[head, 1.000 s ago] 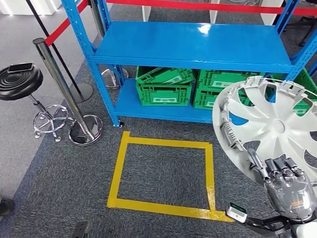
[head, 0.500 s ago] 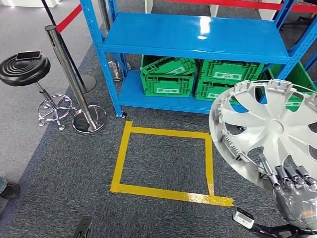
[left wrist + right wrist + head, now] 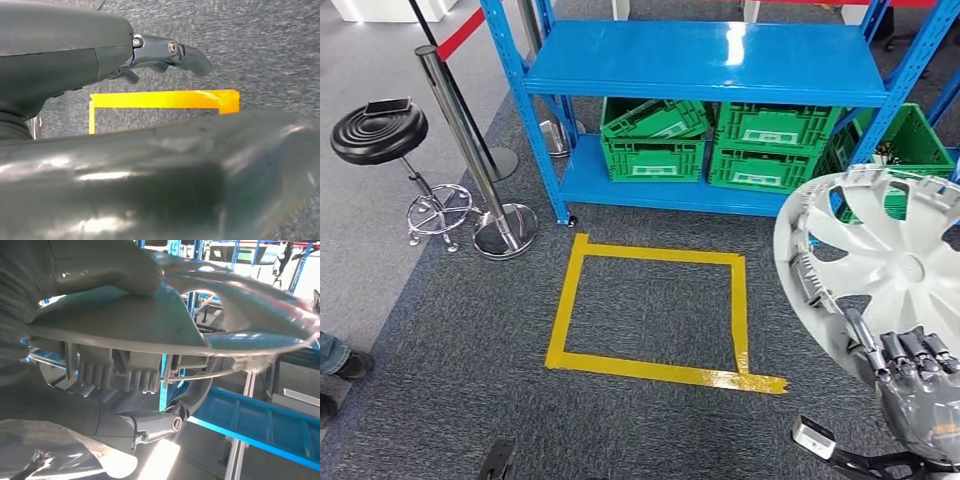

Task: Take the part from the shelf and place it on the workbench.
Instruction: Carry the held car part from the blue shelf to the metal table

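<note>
The part is a silver wheel cover (image 3: 893, 270) with curved spokes, held upright at the right of the head view. My right hand (image 3: 924, 395) grips its lower rim from below. In the right wrist view the thumb (image 3: 94, 265) presses on the wheel cover (image 3: 151, 320) from one side, and a dark finger (image 3: 162, 422) hooks under its clipped rim. My left hand (image 3: 166, 50) hangs over the grey carpet with its fingers stretched out and nothing in them. The blue shelf (image 3: 697, 60) stands ahead, its upper board bare.
Green crates (image 3: 656, 145) fill the shelf's bottom level. A yellow tape rectangle (image 3: 652, 372) marks the carpet in front. A steel stanchion (image 3: 463, 150) with a red belt and a black stool (image 3: 379, 130) stand at the left. A person's shoes (image 3: 339, 365) show at the left edge.
The whole picture has shifted, so the camera has moved: the shelf sits higher and the stool further in. The wheel cover has sunk toward the lower right, still in my right hand.
</note>
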You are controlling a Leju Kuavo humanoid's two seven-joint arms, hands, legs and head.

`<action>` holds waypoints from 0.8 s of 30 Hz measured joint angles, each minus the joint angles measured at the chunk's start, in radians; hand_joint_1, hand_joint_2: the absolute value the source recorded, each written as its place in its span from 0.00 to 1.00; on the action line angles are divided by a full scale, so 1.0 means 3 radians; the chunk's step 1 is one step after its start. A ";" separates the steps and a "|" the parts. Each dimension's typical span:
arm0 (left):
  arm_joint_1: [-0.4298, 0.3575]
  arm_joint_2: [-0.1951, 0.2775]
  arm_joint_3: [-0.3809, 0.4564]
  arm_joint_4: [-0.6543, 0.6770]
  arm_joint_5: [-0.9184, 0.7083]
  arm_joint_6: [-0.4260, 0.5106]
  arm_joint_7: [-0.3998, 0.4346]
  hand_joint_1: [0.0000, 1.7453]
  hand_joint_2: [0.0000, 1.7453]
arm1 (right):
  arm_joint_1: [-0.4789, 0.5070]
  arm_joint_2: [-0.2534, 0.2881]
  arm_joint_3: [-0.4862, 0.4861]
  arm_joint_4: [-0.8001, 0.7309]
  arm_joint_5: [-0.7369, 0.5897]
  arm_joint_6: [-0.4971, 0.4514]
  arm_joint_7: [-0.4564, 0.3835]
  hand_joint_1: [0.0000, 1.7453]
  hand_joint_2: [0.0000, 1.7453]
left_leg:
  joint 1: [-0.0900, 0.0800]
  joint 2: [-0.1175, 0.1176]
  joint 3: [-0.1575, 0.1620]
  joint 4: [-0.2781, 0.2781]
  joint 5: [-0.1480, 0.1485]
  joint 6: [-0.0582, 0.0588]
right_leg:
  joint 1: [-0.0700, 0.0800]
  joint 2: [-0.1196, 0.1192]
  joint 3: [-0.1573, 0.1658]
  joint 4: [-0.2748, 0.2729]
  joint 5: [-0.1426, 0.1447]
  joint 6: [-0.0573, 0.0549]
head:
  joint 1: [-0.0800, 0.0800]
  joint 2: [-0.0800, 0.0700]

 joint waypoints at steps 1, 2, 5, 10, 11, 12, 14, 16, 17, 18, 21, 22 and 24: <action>-0.0002 0.0006 -0.0003 0.0000 -0.0008 -0.0005 0.0000 0.00 0.00 | -0.0001 0.0004 -0.0001 0.0000 0.0000 0.0000 0.0001 1.00 1.00 | -0.0012 -0.0005 0.0148 -0.0243 0.0058 0.0037 | 0.0003 0.0002 -0.0022 0.0003 0.0014 0.0004 | 0.0000 0.0000; -0.0005 0.0012 -0.0009 0.0000 -0.0016 -0.0012 0.0001 0.00 0.00 | -0.0004 0.0008 -0.0002 0.0000 0.0000 0.0000 0.0002 1.00 1.00 | -0.0024 -0.0008 0.0279 -0.0473 0.0092 0.0070 | 0.0004 0.0004 -0.0039 0.0004 0.0029 0.0014 | 0.0002 0.0000; -0.0012 0.0023 -0.0033 0.0000 -0.0032 -0.0029 0.0002 0.00 0.00 | -0.0011 0.0016 -0.0001 0.0003 0.0000 0.0000 0.0001 1.00 1.00 | -0.0065 -0.0013 0.0415 -0.0761 0.0107 0.0113 | -0.0020 0.0004 -0.0079 -0.0005 0.0082 0.0079 | -0.0002 0.0000; -0.0018 0.0012 -0.0058 0.0000 -0.0049 -0.0058 0.0005 0.00 0.00 | -0.0026 0.0021 0.0001 0.0008 0.0000 0.0000 0.0001 1.00 1.00 | -0.0041 0.0006 0.0425 -0.0910 0.0191 0.0150 | -0.0024 0.0014 -0.0318 0.0426 -0.0203 0.0130 | 0.0015 0.0000; -0.0018 0.0011 -0.0063 0.0000 -0.0054 -0.0065 0.0006 0.00 0.00 | -0.0031 0.0022 0.0001 0.0010 0.0000 0.0000 0.0002 1.00 1.00 | -0.0041 0.0007 0.0409 -0.0899 0.0192 0.0152 | -0.0024 0.0017 -0.0413 0.0653 -0.0298 0.0139 | 0.0019 0.0000; -0.0016 0.0008 -0.0069 0.0000 -0.0059 -0.0073 0.0008 0.00 0.00 | -0.0034 0.0022 0.0001 0.0012 0.0000 0.0000 0.0003 1.00 1.00 | -0.0041 0.0008 0.0394 -0.0882 0.0191 0.0151 | -0.0025 0.0016 -0.0487 0.0830 -0.0351 0.0151 | 0.0022 0.0000; -0.0015 -0.0003 -0.0082 0.0000 -0.0066 -0.0086 0.0012 0.00 0.00 | -0.0037 0.0022 0.0002 0.0017 0.0000 0.0001 0.0005 1.00 1.00 | -0.0035 0.0007 0.0365 -0.0837 0.0184 0.0143 | -0.0034 0.0014 -0.0472 0.0838 -0.0279 0.0176 | 0.0022 -0.0001; -0.0015 -0.0014 -0.0091 0.0000 -0.0071 -0.0096 0.0014 0.00 0.00 | -0.0043 0.0022 0.0003 0.0019 0.0000 0.0001 0.0006 1.00 1.00 | -0.0024 0.0002 0.0330 -0.0771 0.0164 0.0116 | -0.0048 0.0012 -0.0260 0.0438 -0.0091 0.0200 | 0.0022 0.0000; -0.0016 -0.0015 -0.0094 0.0000 -0.0073 -0.0099 0.0014 0.00 0.00 | -0.0048 0.0022 0.0004 0.0021 0.0000 0.0001 0.0006 1.00 1.00 | -0.0026 -0.0002 0.0304 -0.0724 0.0151 0.0097 | -0.0050 0.0015 -0.0160 0.0250 -0.0035 0.0202 | 0.0025 0.0000; -0.0017 -0.0014 -0.0099 0.0000 -0.0074 -0.0101 0.0014 0.00 0.00 | -0.0052 0.0022 0.0006 0.0023 0.0000 0.0001 0.0006 1.00 1.00 | -0.0030 -0.0005 0.0276 -0.0684 0.0144 0.0079 | -0.0049 0.0019 -0.0106 0.0146 -0.0018 0.0194 | 0.0027 0.0000; -0.0010 -0.0013 -0.0111 0.0000 -0.0076 -0.0102 0.0014 0.00 0.00 | -0.0055 0.0022 0.0008 0.0029 0.0000 0.0001 0.0011 1.00 1.00 | -0.0040 -0.0009 0.0224 -0.0628 0.0156 0.0043 | -0.0038 0.0027 -0.0115 0.0142 -0.0016 0.0136 | 0.0029 0.0000; -0.0009 -0.0012 -0.0112 0.0000 -0.0076 -0.0102 0.0014 0.00 0.00 | -0.0056 0.0022 0.0008 0.0030 0.0000 0.0001 0.0012 1.00 1.00 | -0.0038 -0.0011 0.0210 -0.0606 0.0137 0.0030 | -0.0040 0.0022 -0.0122 0.0142 -0.0004 0.0111 | 0.0028 0.0000; -0.0011 -0.0012 -0.0114 0.0000 -0.0076 -0.0102 0.0014 0.00 0.00 | -0.0064 0.0022 0.0009 0.0032 0.0000 0.0001 0.0014 1.00 1.00 | -0.0027 -0.0013 0.0135 -0.0428 -0.0014 -0.0004 | -0.0048 0.0010 -0.0145 0.0130 0.0026 0.0054 | 0.0016 0.0000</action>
